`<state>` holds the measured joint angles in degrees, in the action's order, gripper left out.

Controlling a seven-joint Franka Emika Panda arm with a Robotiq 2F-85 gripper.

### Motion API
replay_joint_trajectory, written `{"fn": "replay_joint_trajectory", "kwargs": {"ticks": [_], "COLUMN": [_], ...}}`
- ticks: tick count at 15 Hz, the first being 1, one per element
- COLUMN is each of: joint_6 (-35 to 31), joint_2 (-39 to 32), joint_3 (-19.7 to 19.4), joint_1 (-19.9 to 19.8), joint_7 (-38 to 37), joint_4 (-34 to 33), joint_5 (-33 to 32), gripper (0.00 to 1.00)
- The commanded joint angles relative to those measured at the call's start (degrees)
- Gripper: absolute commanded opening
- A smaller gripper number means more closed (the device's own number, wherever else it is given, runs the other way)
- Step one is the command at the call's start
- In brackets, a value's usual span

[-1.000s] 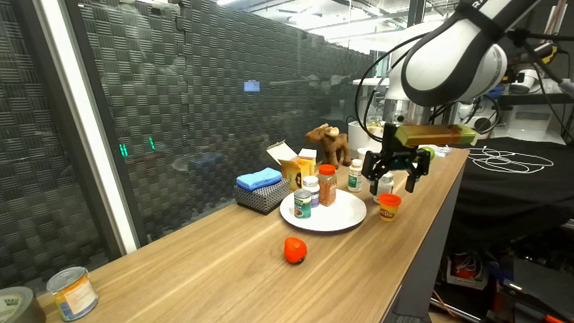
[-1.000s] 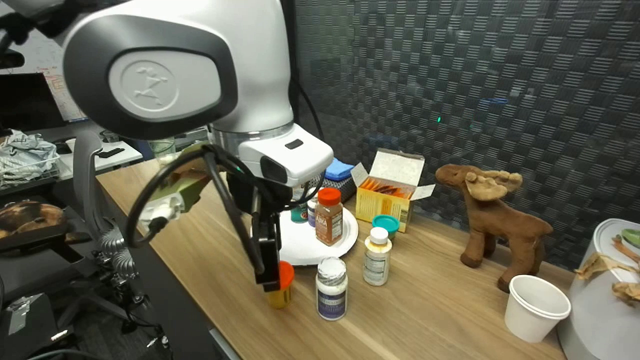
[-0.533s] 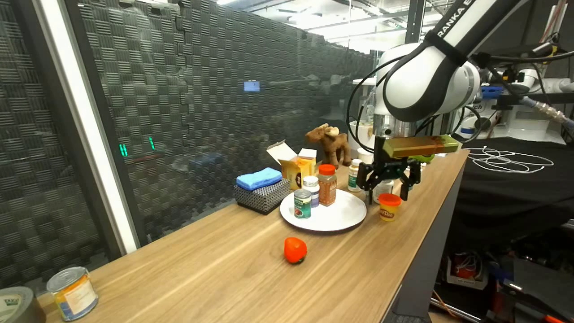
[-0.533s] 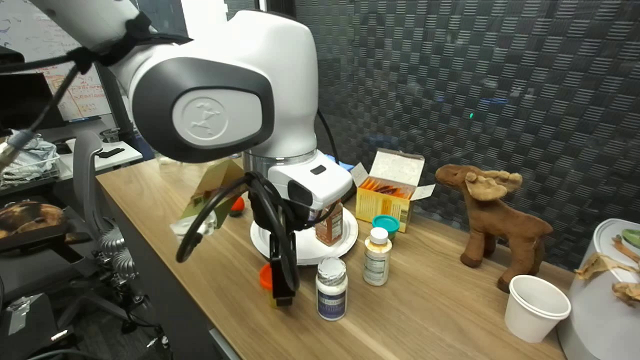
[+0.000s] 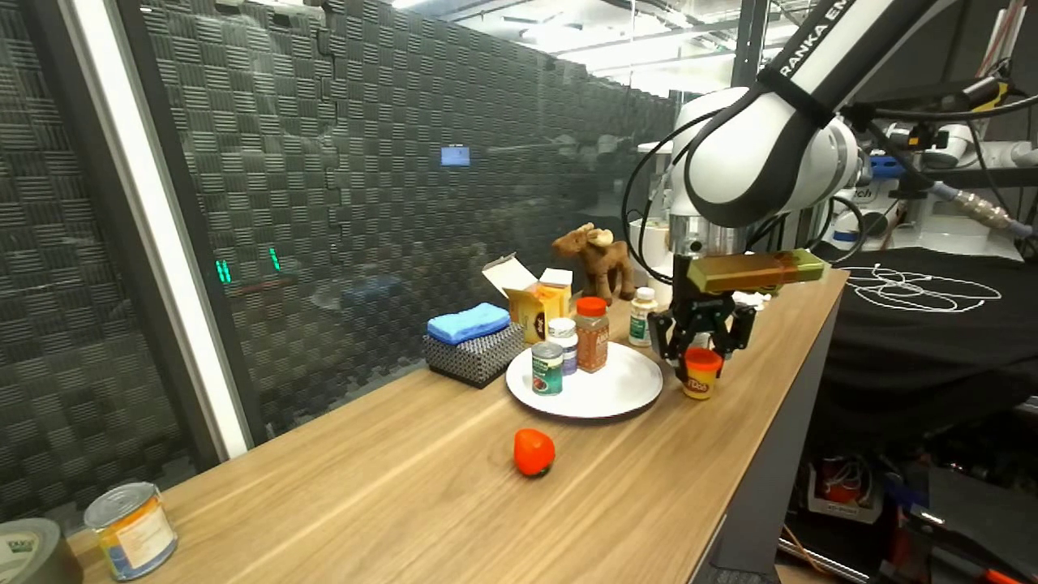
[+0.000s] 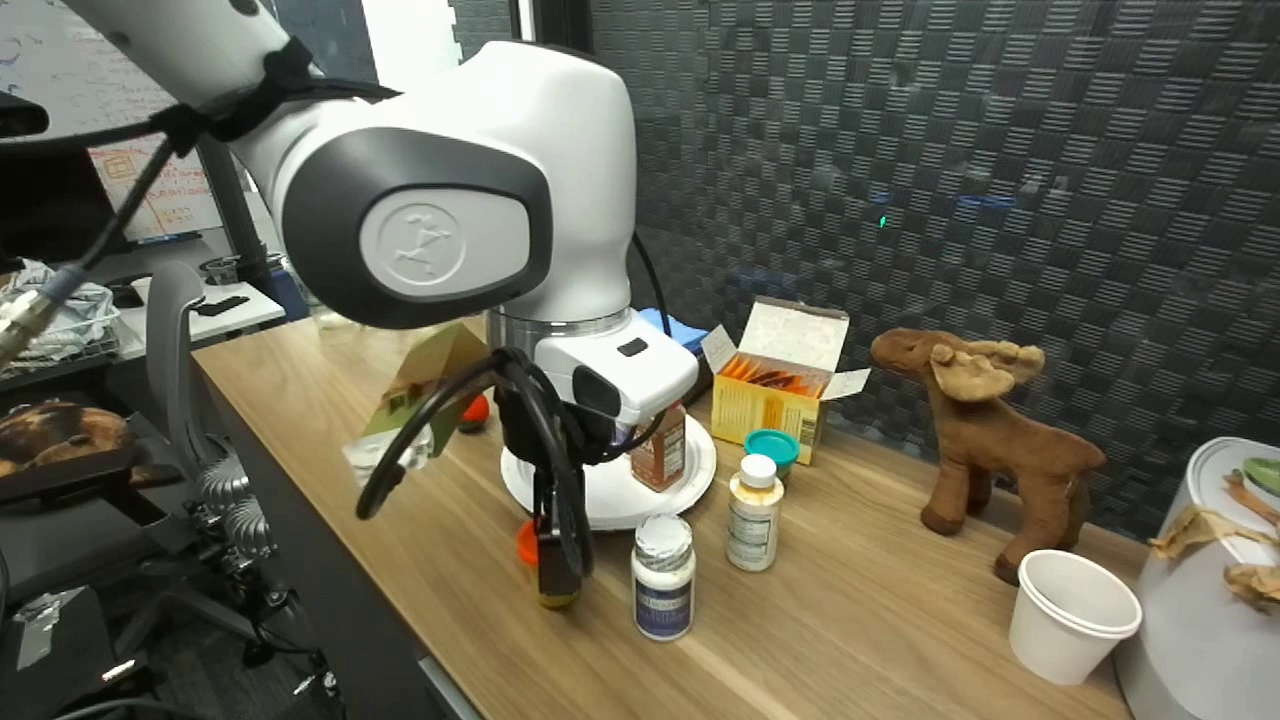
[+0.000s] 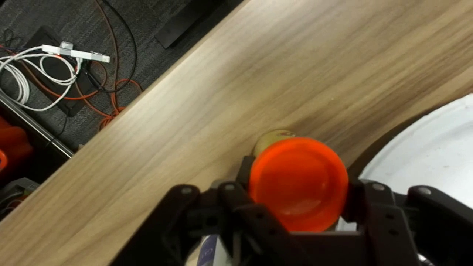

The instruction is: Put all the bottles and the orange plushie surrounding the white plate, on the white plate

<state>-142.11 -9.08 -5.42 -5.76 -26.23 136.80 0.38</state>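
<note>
My gripper (image 5: 702,369) has its fingers on opposite sides of the orange lid of a yellow Play-Doh tub (image 7: 295,173), touching it in the wrist view. The tub stands upright on the table beside the white plate (image 5: 620,397). On the plate are a green can (image 5: 547,371), a small white bottle (image 5: 566,349) and an orange-lidded spice bottle (image 5: 592,341). Off the plate stand a purple-labelled white bottle (image 6: 663,590), mostly hidden behind the gripper in an exterior view, and a green-labelled white bottle (image 5: 642,318). What looks like the orange plushie (image 5: 534,452) lies in front of the plate.
Beyond the plate are an open yellow box (image 5: 537,315), a blue cloth (image 5: 469,323) on a mesh box (image 5: 477,357), a teal-lidded jar (image 6: 772,450) and a brown toy moose (image 6: 1000,440). White cups (image 6: 1072,615) stand further along. The table edge (image 7: 159,77) runs near the tub.
The arm has come down and across until the fingers stand around the tub's lid. The jaws, wide apart before, have closed in on it. The tub has shifted very slightly.
</note>
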Motion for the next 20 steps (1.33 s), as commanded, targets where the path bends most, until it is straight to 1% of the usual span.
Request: {"fn": "replay_joint_trajectory", "kwargs": {"ticks": [1, 5, 9, 15, 18, 20], "joint_6": [0.2, 0.5, -1.0, -8.2, -7.7, -7.4], "joint_2": [3.6, 5.6, 4.9, -0.6, -3.5, -5.3], "joint_3": [-0.7, 0.0, 0.7, 0.6, 0.7, 0.3], "joint_1": [2.2, 4.1, 4.9, 5.0, 5.2, 5.5], "joint_7": [-3.1, -6.6, -7.6, -6.3, -4.6, -4.6], "joint_4": [1.4, 1.4, 0.0, -4.3, -7.3, -9.1], "joint_5": [-1.2, -3.0, -2.7, -2.4, -0.8, -1.3], "gripper": [0.23, 0.23, 0.23, 0.23, 0.23, 0.23]}}
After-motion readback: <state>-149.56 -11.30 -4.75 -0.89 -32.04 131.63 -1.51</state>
